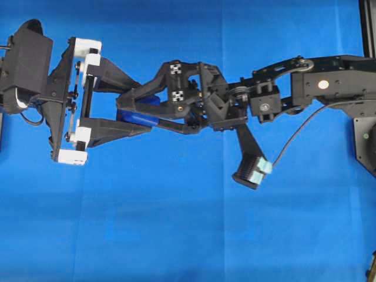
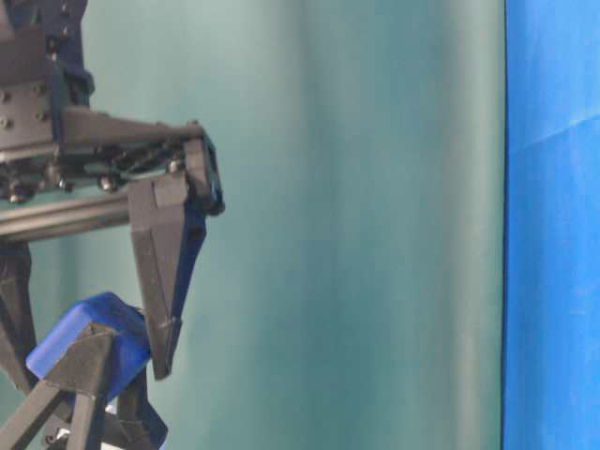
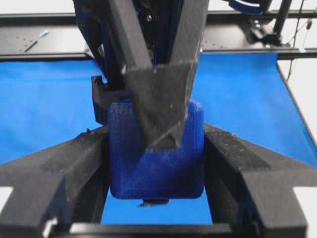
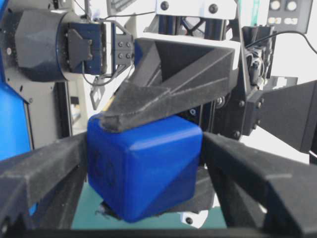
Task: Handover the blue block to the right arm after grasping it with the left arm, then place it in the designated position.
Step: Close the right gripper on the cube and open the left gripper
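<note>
Overhead view: left gripper (image 1: 126, 110) clamps blue block (image 1: 136, 117); right gripper (image 1: 130, 104) wide, straddling it.

Left gripper (image 1: 126, 109) clamped — right gripper (image 1: 141, 106) agape

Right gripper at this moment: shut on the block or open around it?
Open. In the right wrist view the right gripper straddles the block, a gap showing on one side. The left gripper clamps it.
</note>
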Robot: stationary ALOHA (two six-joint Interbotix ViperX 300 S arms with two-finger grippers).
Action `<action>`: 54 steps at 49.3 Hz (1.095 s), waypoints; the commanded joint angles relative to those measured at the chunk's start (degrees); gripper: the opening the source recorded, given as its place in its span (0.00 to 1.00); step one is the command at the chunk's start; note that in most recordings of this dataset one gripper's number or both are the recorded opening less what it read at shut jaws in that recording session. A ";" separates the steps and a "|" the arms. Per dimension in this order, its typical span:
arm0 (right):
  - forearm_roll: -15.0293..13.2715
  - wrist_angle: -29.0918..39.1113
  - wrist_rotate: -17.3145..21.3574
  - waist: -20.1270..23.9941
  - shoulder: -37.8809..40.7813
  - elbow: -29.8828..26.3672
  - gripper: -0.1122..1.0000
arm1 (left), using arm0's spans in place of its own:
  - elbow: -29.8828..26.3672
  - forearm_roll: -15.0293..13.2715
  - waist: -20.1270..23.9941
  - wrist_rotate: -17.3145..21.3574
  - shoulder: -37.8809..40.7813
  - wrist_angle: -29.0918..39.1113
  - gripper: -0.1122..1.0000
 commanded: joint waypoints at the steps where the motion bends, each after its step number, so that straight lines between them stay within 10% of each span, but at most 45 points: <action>1: 0.00 0.26 0.09 -0.09 -0.26 -2.37 0.93 | -0.44 0.00 0.09 0.00 -1.76 -0.35 0.51; 21: 0.09 0.88 0.18 -0.09 -0.18 -2.46 0.90 | -0.35 -0.09 0.09 0.00 -1.76 -0.09 0.51; 29: 0.35 1.49 0.53 -0.09 -0.26 -2.64 0.58 | -0.35 0.00 0.09 0.00 -1.76 0.26 0.51; 54: 0.53 3.43 2.99 -0.09 -0.26 -2.81 0.58 | -0.35 0.00 0.18 0.09 -1.76 0.26 0.51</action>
